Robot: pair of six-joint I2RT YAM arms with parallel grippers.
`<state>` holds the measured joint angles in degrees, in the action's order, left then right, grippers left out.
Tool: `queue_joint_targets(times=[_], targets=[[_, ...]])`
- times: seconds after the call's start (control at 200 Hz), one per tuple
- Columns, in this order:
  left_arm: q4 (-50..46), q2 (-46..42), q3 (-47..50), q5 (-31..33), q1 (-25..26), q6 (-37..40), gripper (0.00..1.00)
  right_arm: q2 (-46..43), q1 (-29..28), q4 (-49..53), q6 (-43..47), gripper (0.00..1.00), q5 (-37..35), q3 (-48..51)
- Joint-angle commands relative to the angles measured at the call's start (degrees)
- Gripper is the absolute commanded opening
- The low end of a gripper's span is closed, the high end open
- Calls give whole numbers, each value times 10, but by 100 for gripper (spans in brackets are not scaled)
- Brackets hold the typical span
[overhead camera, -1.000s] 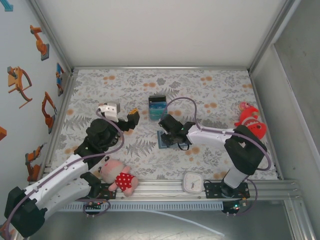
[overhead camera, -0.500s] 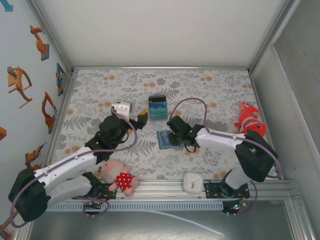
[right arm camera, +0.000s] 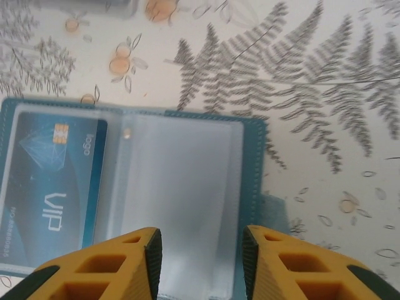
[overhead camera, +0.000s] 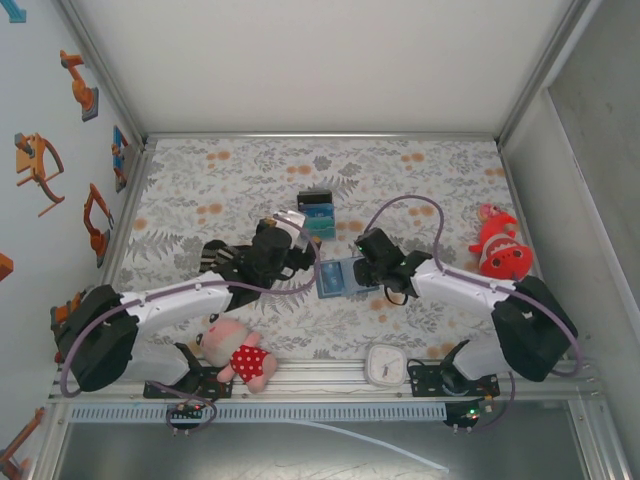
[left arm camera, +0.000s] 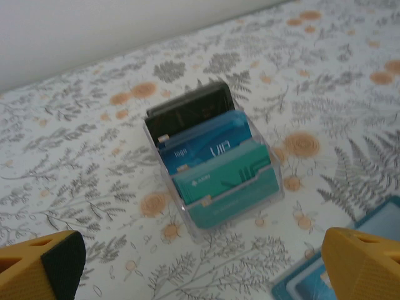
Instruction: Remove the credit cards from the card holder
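The steel-blue card holder lies open and flat on the floral table. In the right wrist view its left panel holds a dark blue VIP credit card under clear plastic; the right clear sleeve looks empty. My right gripper is open, hovering over that right sleeve. A clear box stands behind, holding black, blue and teal cards. My left gripper is open just in front of the box, with a card holder corner at its right.
A pink plush in a red dress lies near the left arm's base. A white clock sits on the front rail. A red fish toy rests at the right. Metal walls enclose the table.
My left arm has swung right and forward to the spot between box and card holder. My right gripper has drawn back to the right, and the card holder now lies spread open.
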<state>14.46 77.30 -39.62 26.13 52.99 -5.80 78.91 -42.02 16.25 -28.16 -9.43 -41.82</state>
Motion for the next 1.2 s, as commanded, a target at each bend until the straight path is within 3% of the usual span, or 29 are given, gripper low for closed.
queue_joint_targets(times=[0.0,0.295,0.451,0.681,0.997,1.197], targets=[[-41,17,-12,2,9,-20,97,-44,21,16,-26,39,-20,8],[-57,89,-1,-53,28,-53,97,-93,42,27,-34,37,68,-23],[-32,123,1,-76,32,-56,97,-57,44,18,-49,30,131,-45],[-33,150,0,-78,33,-54,97,7,58,-14,-67,27,236,-53],[-44,167,-6,-77,33,-51,97,79,79,-74,-101,19,311,-46],[-57,176,-11,-76,33,-51,97,114,96,-116,-123,18,348,-31]])
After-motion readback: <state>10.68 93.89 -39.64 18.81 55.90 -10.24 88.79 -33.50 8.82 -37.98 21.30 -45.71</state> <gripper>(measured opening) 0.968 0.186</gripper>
